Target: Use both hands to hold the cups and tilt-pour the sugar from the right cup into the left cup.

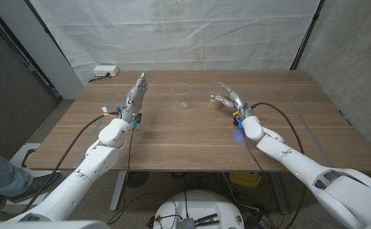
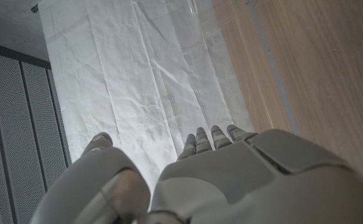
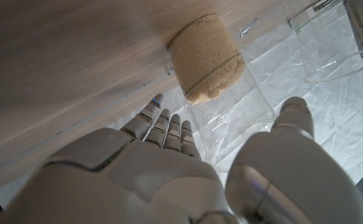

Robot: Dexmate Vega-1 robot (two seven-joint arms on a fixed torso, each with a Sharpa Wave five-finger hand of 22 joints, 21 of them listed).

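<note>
White creased cloth hangs behind the brown wooden table [image 1: 191, 137] in the head view, where the left hand [image 1: 136, 95] holds nothing, fingers straight, well apart from the empty clear plastic cup [image 1: 181, 96]. The right hand [image 1: 226, 98] reaches around the clear plastic cup of tan sugar [image 1: 216, 97]. In the left wrist view, the left hand's fingers [image 2: 211, 138] stretch out empty. In the right wrist view, thumb and fingers [image 3: 167, 127] flank the sugar cup [image 3: 218, 87]; contact is unclear.

A wooden worktop [image 1: 191, 143] carries two clear plastic cups near its far edge — an empty cup [image 1: 181, 95] about midway along, and a sugar cup [image 1: 218, 97] just to its right, brown sugar in its bottom.
</note>
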